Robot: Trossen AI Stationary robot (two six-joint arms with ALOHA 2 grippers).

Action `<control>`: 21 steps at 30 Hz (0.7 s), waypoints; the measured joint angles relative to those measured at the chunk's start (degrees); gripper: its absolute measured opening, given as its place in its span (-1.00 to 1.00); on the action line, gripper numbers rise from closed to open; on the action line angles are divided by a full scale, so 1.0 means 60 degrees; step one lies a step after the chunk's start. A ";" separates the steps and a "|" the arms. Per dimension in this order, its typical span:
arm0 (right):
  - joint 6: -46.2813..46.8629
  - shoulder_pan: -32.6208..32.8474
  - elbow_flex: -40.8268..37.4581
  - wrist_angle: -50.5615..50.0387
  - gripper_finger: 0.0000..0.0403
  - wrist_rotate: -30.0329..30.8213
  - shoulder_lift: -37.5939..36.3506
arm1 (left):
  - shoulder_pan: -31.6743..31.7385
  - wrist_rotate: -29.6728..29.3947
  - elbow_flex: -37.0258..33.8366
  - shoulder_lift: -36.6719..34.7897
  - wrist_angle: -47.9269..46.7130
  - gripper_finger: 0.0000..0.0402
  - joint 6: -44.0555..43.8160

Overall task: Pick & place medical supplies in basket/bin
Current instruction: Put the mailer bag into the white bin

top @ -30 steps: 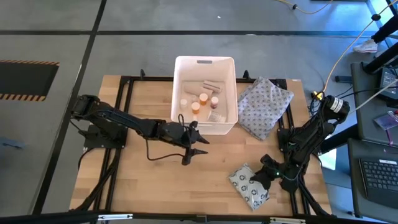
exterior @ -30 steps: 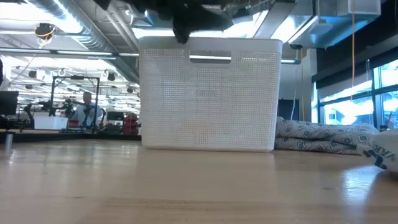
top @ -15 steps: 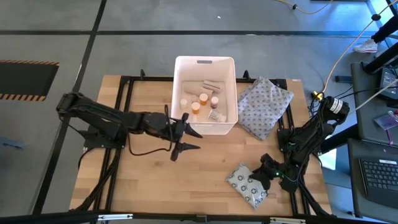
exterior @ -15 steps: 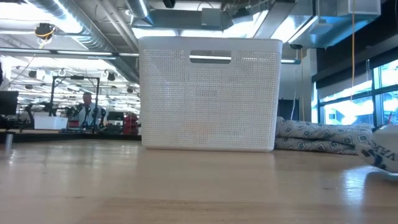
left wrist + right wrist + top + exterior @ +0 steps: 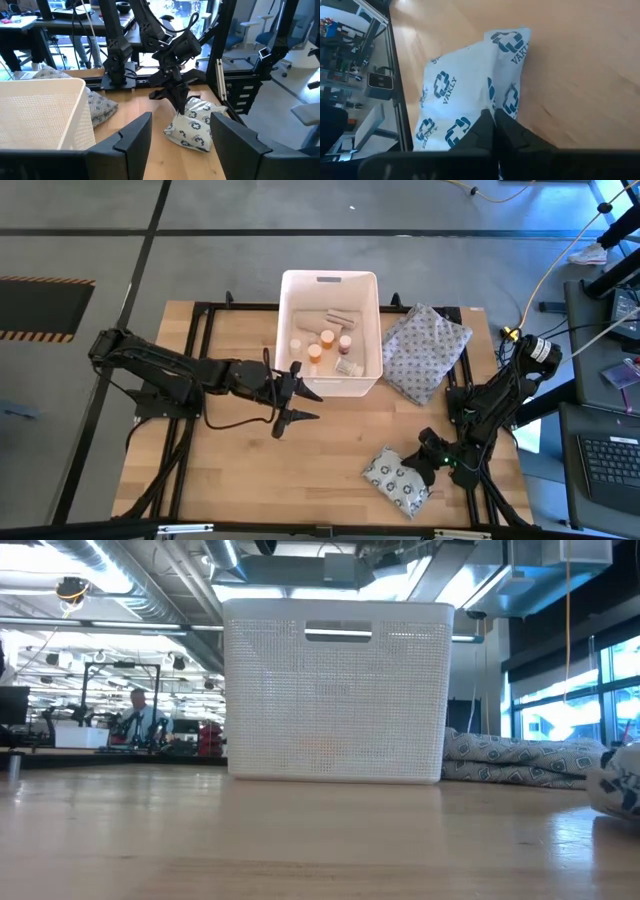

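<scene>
Light wood tabletop (image 5: 240, 470) sitting on a black frame, grey floor all round it. From table height the room behind looks like a big open workshop, ceiling ducts, lit benches, and a person (image 5: 138, 718) way off in the background.

Landmark is the white basket (image 5: 330, 332), at the far middle of the tabletop with its handle slot on the far short side. Inside it are a few orange-capped and white pill bottles (image 5: 321, 346) plus tan bandage rolls (image 5: 334, 318) toward the far end. Just right of the basket, touching or nearly touching its wall, lies the big grey dotted cloth bundle (image 5: 424, 350).

The one supply not in the basket is the flat packet printed with rings (image 5: 397, 474). It's on the tabletop well to the near-right of the basket. The right end effector (image 5: 428, 461) is clenched on the packet's edge, and the right wrist view shows the two dark fingers (image 5: 506, 131) pinched together over the corner of it.

The left end effector (image 5: 296, 393) hangs just off the basket's near-left corner, fingers partly open and holding nothing. Its wrist view looks past the basket wall straight at the right arm and the packet, nothing between them but bare wood.
</scene>
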 joint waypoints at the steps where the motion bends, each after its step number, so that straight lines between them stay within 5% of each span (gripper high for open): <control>1: -0.0003 0.0000 0.0000 0.0047 -0.97 -0.0020 0.0000 | 0.0000 0.0000 0.0000 0.0000 0.0000 -0.04 0.0000; 14: -0.1270 0.0000 0.0013 0.0593 -1.00 -0.0050 -0.0430 | 0.0000 0.0004 0.0000 0.0000 -0.0011 -0.04 0.0000; 21: -0.3496 -0.0089 0.0643 0.0586 -1.00 0.0473 -0.1265 | 0.0007 -0.0127 0.0000 -0.0277 -0.0014 -0.04 0.0000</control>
